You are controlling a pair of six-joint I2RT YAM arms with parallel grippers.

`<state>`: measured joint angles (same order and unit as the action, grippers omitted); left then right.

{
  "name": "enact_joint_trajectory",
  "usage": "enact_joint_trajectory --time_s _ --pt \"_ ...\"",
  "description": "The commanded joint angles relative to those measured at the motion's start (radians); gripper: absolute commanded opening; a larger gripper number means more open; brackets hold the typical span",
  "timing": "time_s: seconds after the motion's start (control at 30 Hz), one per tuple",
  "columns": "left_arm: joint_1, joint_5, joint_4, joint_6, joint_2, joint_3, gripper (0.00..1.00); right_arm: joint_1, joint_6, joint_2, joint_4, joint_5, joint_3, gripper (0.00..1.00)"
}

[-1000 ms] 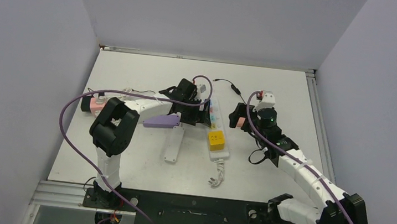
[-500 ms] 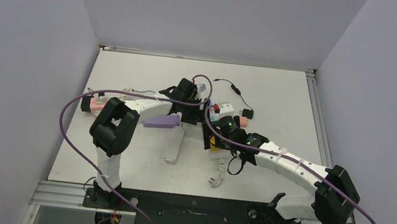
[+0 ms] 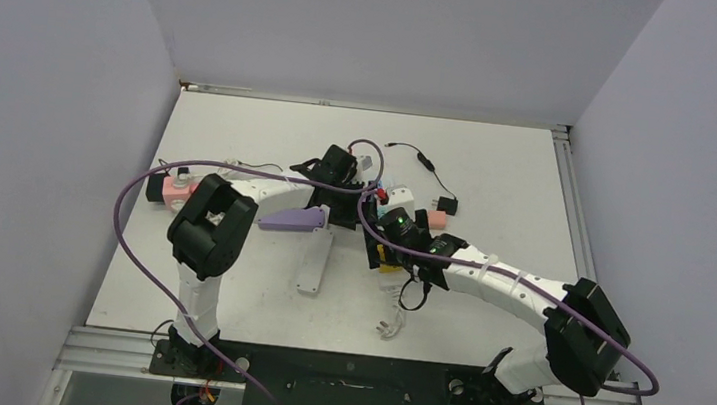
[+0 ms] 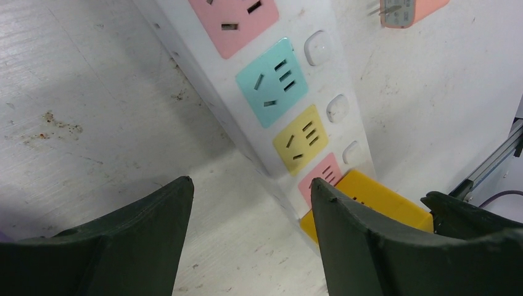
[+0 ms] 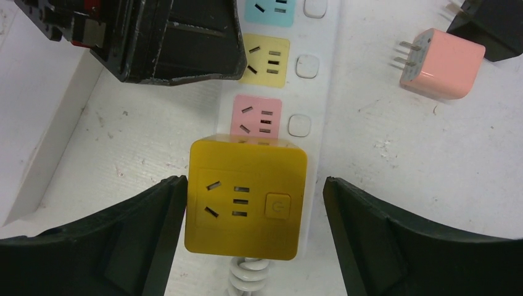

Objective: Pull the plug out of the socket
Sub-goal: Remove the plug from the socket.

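Right tool (image 5: 253, 185): wide, holding nothing. Its fingers (image 5: 123, 240) stand one on each side of the yellow cube plug (image 5: 245, 206), with a narrow gap on the left side and a slightly wider one on the right. No contact is visible.

Yellow cube plug: seated in the last socket at the near end of the white power strip (image 5: 308, 97). The strip lies about mid-table (image 3: 498, 177), running from far to near.

Left tool (image 4: 250, 185): fingers apart, holding nothing, low over the strip's left edge just beyond the plug. One finger is over bare table, the other over the strip near the plug. I cannot tell whether it presses on the strip.

A loose pink plug (image 5: 441, 65) lies on the table right of the strip, not involved.

Step in hand (judgement): bracket the plug before the grasp; the pull is not yet begun.

Next move calls for:
- closing squarely on the cube's two side faces
- pulling straight up, away from the socket
- the left tool bracing the strip, or the strip is likely to lift with the plug
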<state>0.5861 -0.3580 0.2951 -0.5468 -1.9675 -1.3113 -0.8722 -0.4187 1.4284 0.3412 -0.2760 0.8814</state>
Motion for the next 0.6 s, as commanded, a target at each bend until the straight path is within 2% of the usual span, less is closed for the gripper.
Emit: enact_joint_trajectory --time_s 0.0,0.07,0.37,0.57 --pt "-0.002 -0.019 -0.035 -0.007 -0.012 -0.014 0.66 -0.009 0.021 0.024 -0.016 -0.005 0.054 0.80" --pt "-0.001 -0.023 -0.034 -0.009 -0.019 -0.016 0.66 -0.009 0.026 0.031 -0.017 0.004 0.057 0.74" --pt "0.007 -0.022 -0.056 -0.023 -0.039 -0.006 0.60 -0.010 0.036 0.056 -0.031 0.003 0.050 0.34" --pt "0.014 -0.024 -0.087 -0.027 -0.052 0.003 0.56 -0.010 0.031 0.049 -0.047 0.003 0.037 0.23"
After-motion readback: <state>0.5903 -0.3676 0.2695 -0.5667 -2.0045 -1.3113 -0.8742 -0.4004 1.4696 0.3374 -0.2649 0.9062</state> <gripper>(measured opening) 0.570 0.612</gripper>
